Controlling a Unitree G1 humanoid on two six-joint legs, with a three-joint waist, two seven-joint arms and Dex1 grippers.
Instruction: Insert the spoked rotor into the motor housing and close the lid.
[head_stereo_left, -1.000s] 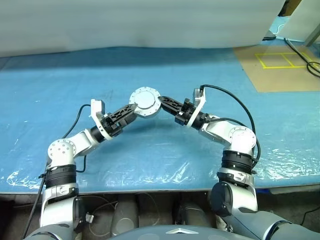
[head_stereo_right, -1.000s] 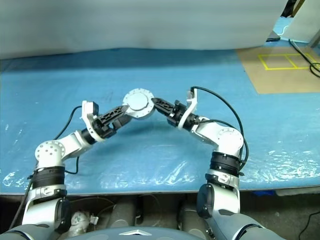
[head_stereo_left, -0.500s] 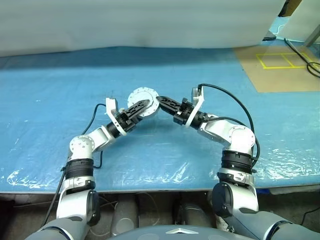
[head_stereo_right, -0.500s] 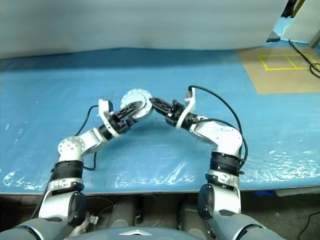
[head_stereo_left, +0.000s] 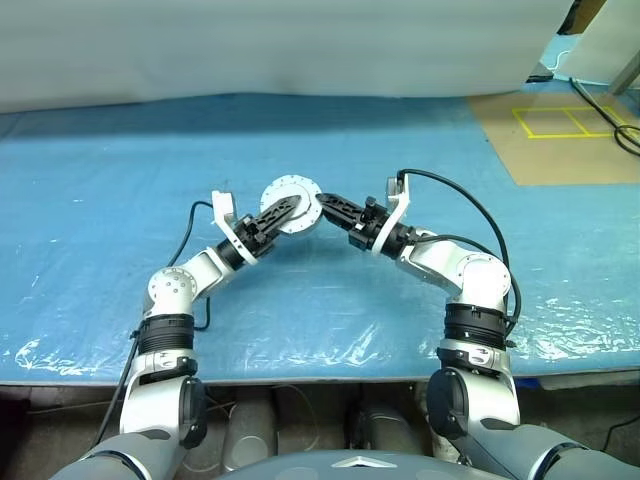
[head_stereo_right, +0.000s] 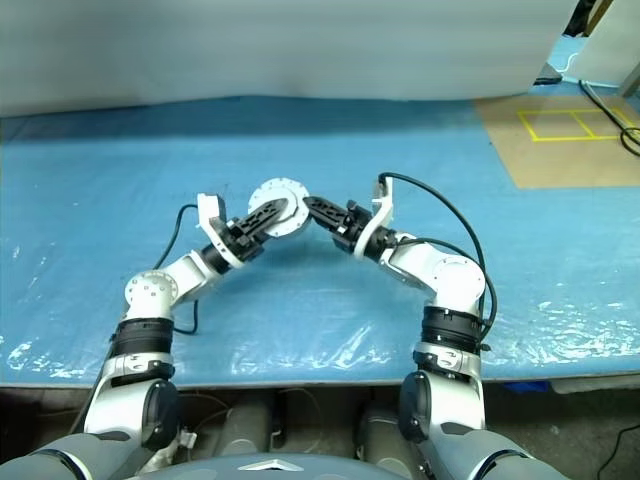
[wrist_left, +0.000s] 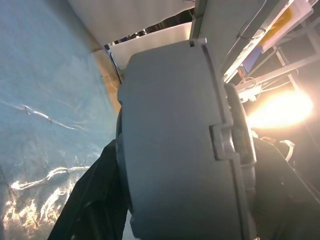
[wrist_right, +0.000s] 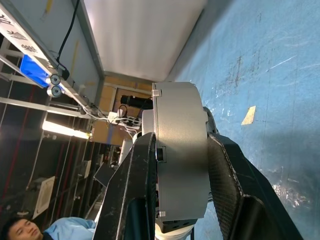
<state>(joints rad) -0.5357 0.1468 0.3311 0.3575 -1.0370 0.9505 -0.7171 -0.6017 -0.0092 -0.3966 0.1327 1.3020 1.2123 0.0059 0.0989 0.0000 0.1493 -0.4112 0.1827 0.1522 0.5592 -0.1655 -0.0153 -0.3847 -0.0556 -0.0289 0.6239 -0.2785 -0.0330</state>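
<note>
The motor housing (head_stereo_left: 300, 188), a round grey puck with a flat silver face ringed by bolt holes, hangs above the blue table between my two grippers. My right gripper (head_stereo_left: 325, 205) is shut on its edge from the right. In the right wrist view one black finger (wrist_right: 135, 190) lies on each side of the grey rim (wrist_right: 180, 130). My left gripper (head_stereo_left: 288, 207) reaches in from the left, and its fingers (wrist_left: 95, 200) press against the housing (wrist_left: 170, 150). The spoked rotor is hidden. I cannot tell the lid apart from the housing.
A blue plastic sheet (head_stereo_left: 120, 180) covers the table, wrinkled near the front edge (head_stereo_left: 300, 375). A brown board with yellow tape squares (head_stereo_left: 560, 130) lies at the back right. A white wall runs along the back. A person in blue (wrist_right: 25, 227) stands beyond the table.
My left arm has swung in to the right and its fingers have closed from wide open onto the housing. The right gripper has kept still, holding the housing.
</note>
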